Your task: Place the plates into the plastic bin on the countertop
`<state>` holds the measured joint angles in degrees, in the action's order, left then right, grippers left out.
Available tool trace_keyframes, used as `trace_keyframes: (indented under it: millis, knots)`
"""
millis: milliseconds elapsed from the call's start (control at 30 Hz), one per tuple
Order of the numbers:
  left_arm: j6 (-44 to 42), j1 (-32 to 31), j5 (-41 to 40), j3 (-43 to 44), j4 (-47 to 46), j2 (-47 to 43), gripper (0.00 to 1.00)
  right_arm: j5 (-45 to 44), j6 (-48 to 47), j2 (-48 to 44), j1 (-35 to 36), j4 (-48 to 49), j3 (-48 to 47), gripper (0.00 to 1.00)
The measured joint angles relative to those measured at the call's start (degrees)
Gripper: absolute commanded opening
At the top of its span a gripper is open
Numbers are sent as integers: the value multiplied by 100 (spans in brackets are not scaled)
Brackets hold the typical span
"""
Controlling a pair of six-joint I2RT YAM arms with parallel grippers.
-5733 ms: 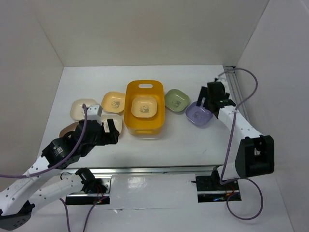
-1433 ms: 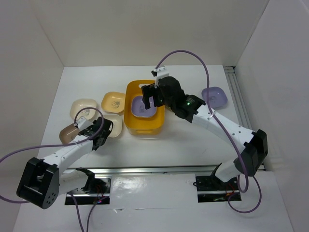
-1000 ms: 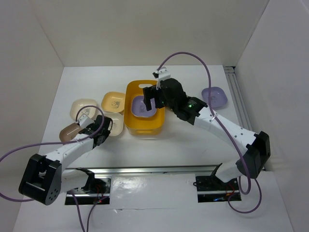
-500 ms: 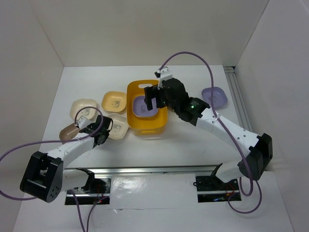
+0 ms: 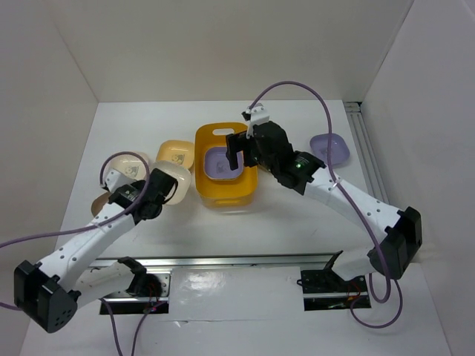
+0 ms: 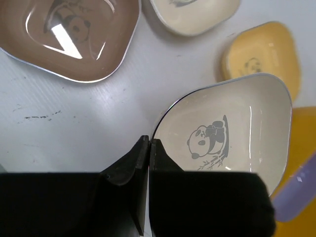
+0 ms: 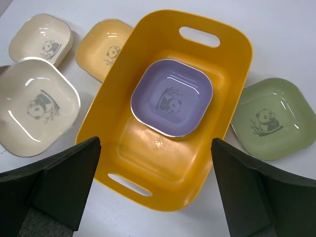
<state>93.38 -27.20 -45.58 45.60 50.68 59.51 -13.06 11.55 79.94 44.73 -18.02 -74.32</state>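
My left gripper is shut on the rim of a cream plate with a panda print, held tilted just left of the orange plastic bin. A lavender plate lies inside the bin. Above it my right gripper hangs wide open, holding nothing. On the white countertop lie a yellow plate, another cream plate, a tan plate, a green plate and a second lavender plate.
White walls close in the countertop at the back and both sides. A metal rail runs along the right edge. Both arm bases sit on the near rail. The right arm reaches diagonally across the space right of the bin.
The left gripper has shut on the cream plate's rim and lifted it up off the countertop. The right gripper stays open and has moved far left and up, to above the bin.
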Motion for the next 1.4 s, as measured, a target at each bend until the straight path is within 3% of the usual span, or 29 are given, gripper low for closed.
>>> trace_keyframes:
  millis: [267, 533, 1033, 1400]
  knots:
    - [-9, -778, -804, 1462, 1023, -131, 0, -199, 83, -402, -35, 7, 85, 100]
    - [-476, -946, -586, 2540, 669, 787, 0, -787, 415, -1069, -61, -31, 540, 100]
    - [1506, -1025, 503, 3755, 48, 3064, 0, -1340, 896, -1792, -155, -131, 728, 100]
    - [1950, -1078, 754, 4325, 341, 4553, 0, -1327, 1012, -1919, -203, -240, 918, 100]
